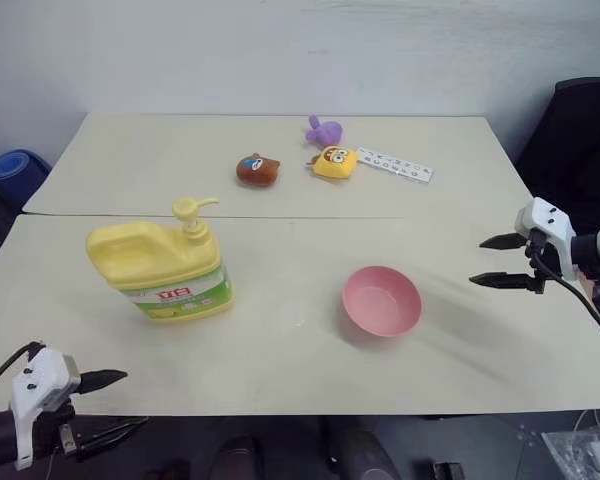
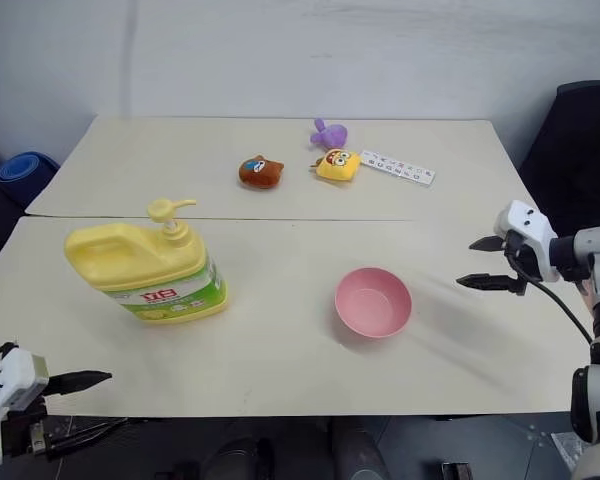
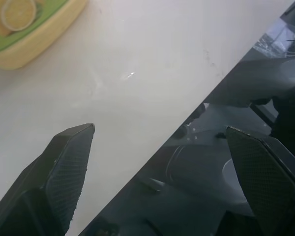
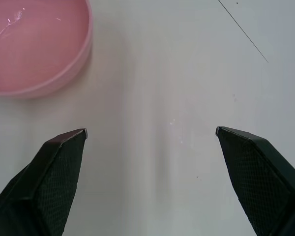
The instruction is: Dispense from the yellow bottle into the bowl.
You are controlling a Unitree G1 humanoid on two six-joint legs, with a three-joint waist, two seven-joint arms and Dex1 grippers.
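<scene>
**Q:** so where's everything sitting?

**Me:** The yellow bottle (image 1: pixel 165 262) stands upright on the table (image 1: pixel 280 340), over on my left. The bowl (image 1: pixel 382 300) sits well apart from it, toward my right. My left gripper (image 1: pixel 120 405) hangs off the near table edge, fingers spread wide, empty. My right gripper (image 1: pixel 500 262) hovers just beside the bowl, fingers also wide apart, holding nothing.

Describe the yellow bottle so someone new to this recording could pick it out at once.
Start at the cream table and look to its near half, on the robot's left, well left of the pink bowl. There stands the yellow bottle, a large squat jug. Its pump top, built-in handle and green-and-white label set it apart from the small yellow plush toy at the far side.
</scene>
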